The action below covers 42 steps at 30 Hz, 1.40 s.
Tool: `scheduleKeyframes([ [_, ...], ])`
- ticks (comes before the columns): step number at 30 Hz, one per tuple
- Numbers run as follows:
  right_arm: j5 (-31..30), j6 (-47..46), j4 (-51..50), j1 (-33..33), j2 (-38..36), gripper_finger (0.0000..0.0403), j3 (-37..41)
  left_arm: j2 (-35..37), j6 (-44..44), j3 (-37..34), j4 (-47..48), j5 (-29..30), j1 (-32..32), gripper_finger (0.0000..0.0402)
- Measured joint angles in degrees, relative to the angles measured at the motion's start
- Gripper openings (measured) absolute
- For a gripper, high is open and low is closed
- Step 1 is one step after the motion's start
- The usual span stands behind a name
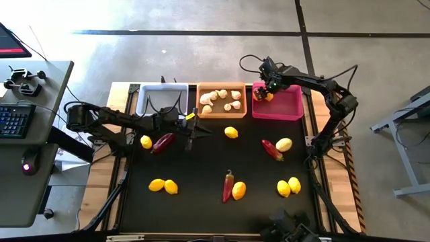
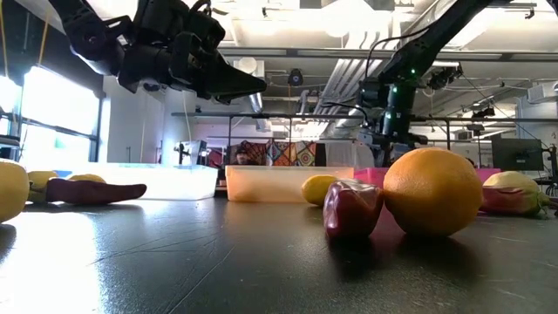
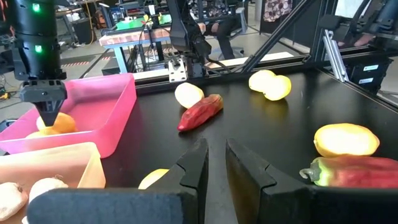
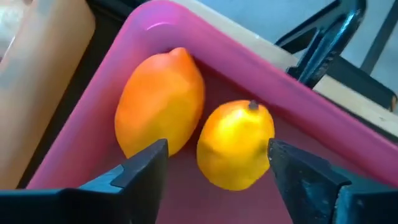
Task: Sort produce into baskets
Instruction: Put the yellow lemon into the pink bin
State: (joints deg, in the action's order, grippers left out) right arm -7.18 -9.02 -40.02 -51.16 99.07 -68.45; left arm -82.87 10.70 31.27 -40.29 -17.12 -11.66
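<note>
While we look straight down, three shallow plastic baskets line the 12 o'clock edge of the black table (image 1: 201, 202): a pale white one (image 1: 142, 101), an orange one (image 1: 222, 114) with knobbly white garlic bulbs (image 1: 220, 99) inside, and a magenta pink one (image 1: 285, 111). Our right gripper (image 1: 267, 89) hangs over the pink basket's 9 o'clock end. Our left gripper (image 1: 193, 132) sits just below the orange basket, at about 7 o'clock from it, with a dark red chili pepper (image 1: 162, 142) and a yellow oval lemon (image 1: 146, 142) beside its arm. More lemons and chilies are scattered across the mat.

At table height we see the left gripper (image 2: 228, 83) raised off the surface, and a lemon (image 2: 433, 191) touching a chili (image 2: 352, 208) up close.

From the left wrist we see the left gripper (image 3: 214, 171) with its fingers only a narrow gap apart and nothing between them. Beyond it lie a chili (image 3: 200, 112) against a lemon (image 3: 188, 94), and the pink basket (image 3: 99, 115).

From the right wrist we see the right gripper (image 4: 217, 165) spread wide, gripping nothing, poised over two lemons (image 4: 235, 144) lying side by side and touching in a corner of the pink basket (image 4: 205, 46).
</note>
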Motion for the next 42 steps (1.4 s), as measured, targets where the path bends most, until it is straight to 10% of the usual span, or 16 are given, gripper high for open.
scheduleKeyframes([
  [10,-2.97,2.82,-0.84,0.01,-0.31,0.0259,-0.33,0.0,0.0,0.0,0.0,0.0,0.0,0.0042],
  [17,-8.99,7.61,-1.4,4.42,-7.08,0.0166,1.09,0.0,0.42,0.0,0.0,0.0,0.0,0.0042],
  [24,-5.64,7.28,18.6,12.34,-15.52,0.0016,15.41,0.0,0.33,0.0,0.02,0.0,0.01,0.0042],
  [33,-3.31,4.2,45.32,29.65,-26.62,0.0005,35.14,0.64,-0.55,0.0,0.98,-0.25,1.21,0.0036],
  [42,-12.03,2.48,51.95,44.79,-30.32,0.0001,41.25,6.58,3.33,10.0,36.68,3.3,12.23,0.0004],
])
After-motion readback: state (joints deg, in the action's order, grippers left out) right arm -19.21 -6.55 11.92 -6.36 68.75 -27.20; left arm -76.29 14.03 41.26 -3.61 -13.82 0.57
